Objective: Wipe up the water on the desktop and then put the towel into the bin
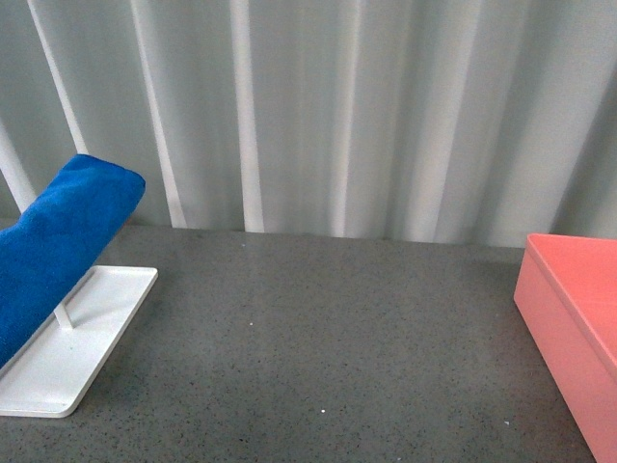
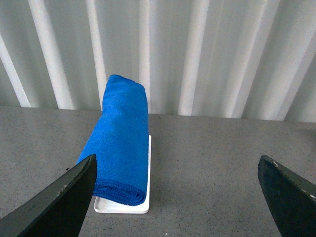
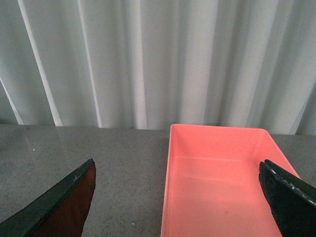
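The blue towel (image 1: pixel 58 246) hangs folded over the rack at the far left of the dark grey speckled desktop (image 1: pixel 328 338). It also shows in the left wrist view (image 2: pixel 121 138), ahead of my left gripper (image 2: pixel 177 170), which is open and empty, well short of it. The salmon-pink bin (image 1: pixel 574 318) stands at the right edge. In the right wrist view the bin (image 3: pixel 217 182) looks empty, and my right gripper (image 3: pixel 177 170) is open above its near part. Neither gripper shows in the front view. I see no water on the desktop.
The white tray-shaped rack base (image 1: pixel 72 347) lies under the towel, also in the left wrist view (image 2: pixel 123 207). A pale pleated curtain (image 1: pixel 337 106) closes off the back of the desktop.
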